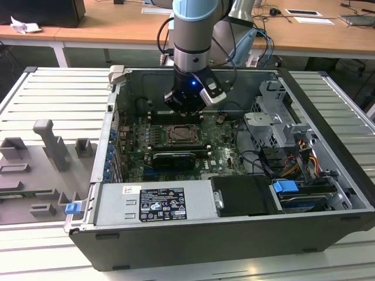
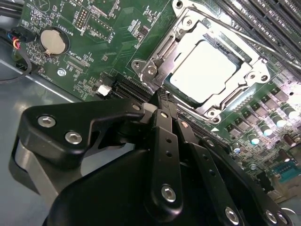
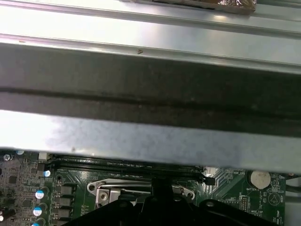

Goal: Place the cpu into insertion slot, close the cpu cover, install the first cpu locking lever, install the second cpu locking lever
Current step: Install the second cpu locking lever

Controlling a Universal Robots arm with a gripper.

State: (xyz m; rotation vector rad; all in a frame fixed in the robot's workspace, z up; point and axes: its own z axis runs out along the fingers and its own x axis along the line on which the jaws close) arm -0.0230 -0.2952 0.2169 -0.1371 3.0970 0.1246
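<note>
The cpu [image 2: 207, 70] lies flat in the insertion slot [image 1: 179, 136], its pale top showing through the cut-out of the cpu cover [image 2: 156, 60]. The silvery cover frame lies down over it. My gripper [image 2: 162, 97] hangs just above the board at one edge of the socket, with its black fingers [image 2: 165, 136] pressed together and nothing visible between them. In the exterior view the gripper [image 1: 185, 109] stands over the far side of the socket. A thin wire lever [image 2: 263, 44] runs along the socket's side by the memory slots. The first wrist view has the gripper [image 3: 159, 187] in front of the socket frame [image 3: 106, 189].
The board sits deep in an open computer case [image 1: 193, 246]. Long black memory slots [image 2: 277, 19] flank the socket. A coin battery [image 2: 52, 40], the power supply [image 1: 158, 202], a drive cage [image 1: 275, 117] and loose cables [image 1: 287, 164] surround it. The case wall [image 3: 150, 89] is close.
</note>
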